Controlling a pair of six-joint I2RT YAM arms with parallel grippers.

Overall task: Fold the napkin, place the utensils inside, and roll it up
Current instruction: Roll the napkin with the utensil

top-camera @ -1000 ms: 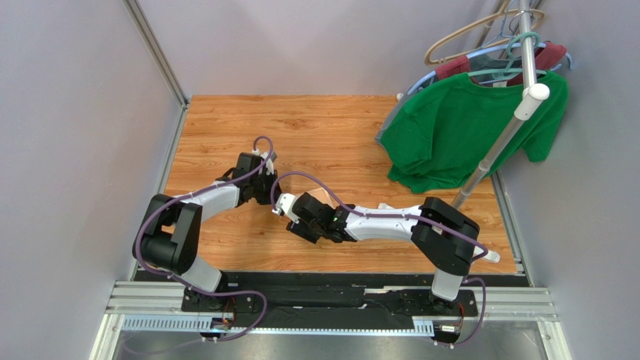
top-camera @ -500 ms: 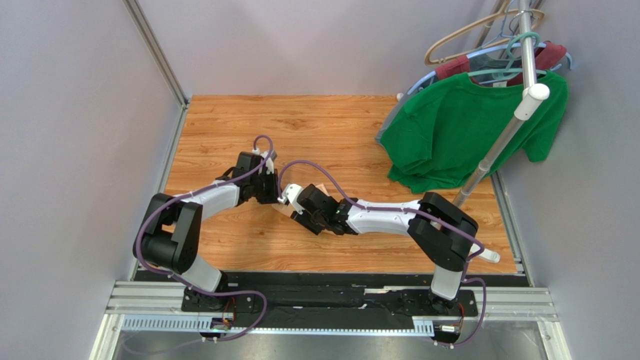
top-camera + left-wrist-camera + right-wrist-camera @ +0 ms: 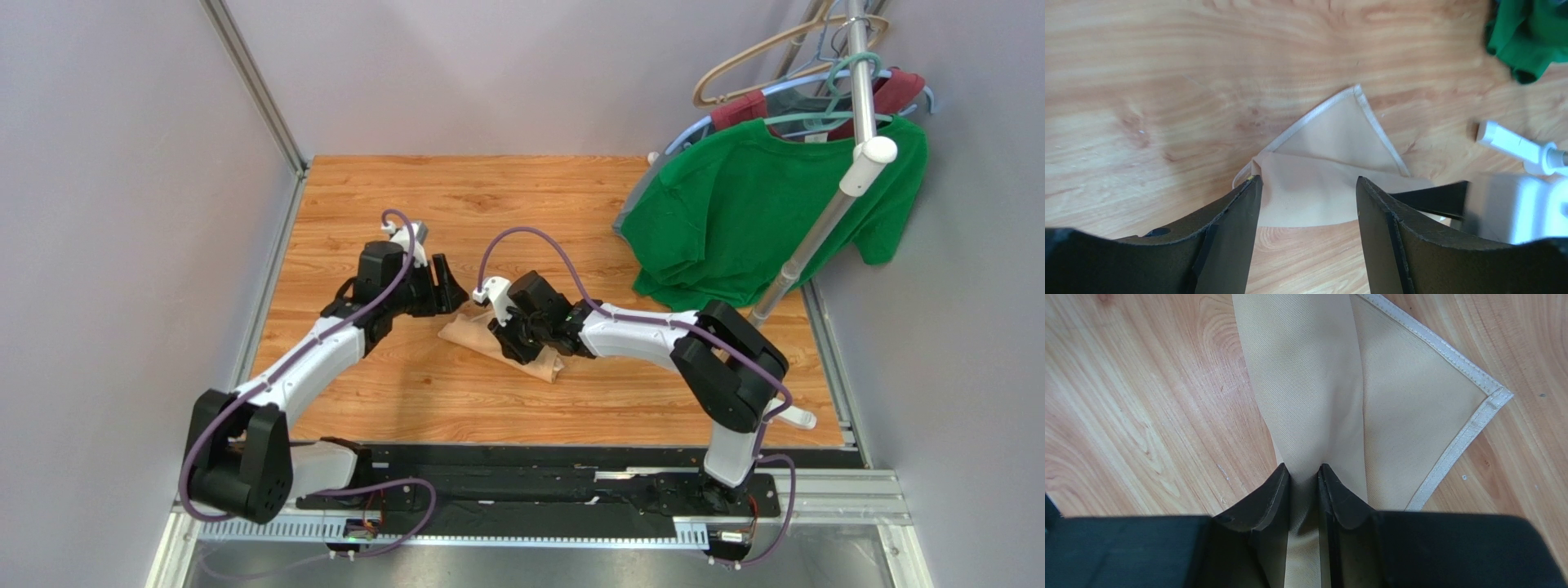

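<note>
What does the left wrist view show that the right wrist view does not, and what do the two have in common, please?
Only the left wrist view shows the left gripper, its fingers spread wide in front of the napkin, and a bit of the green T-shirt at the top right. Only the right wrist view shows both fingers of the right gripper, pinched on a raised fold of the cloth. Both show the peach napkin lying folded on the wooden table, with one hemmed corner in sight.
</note>
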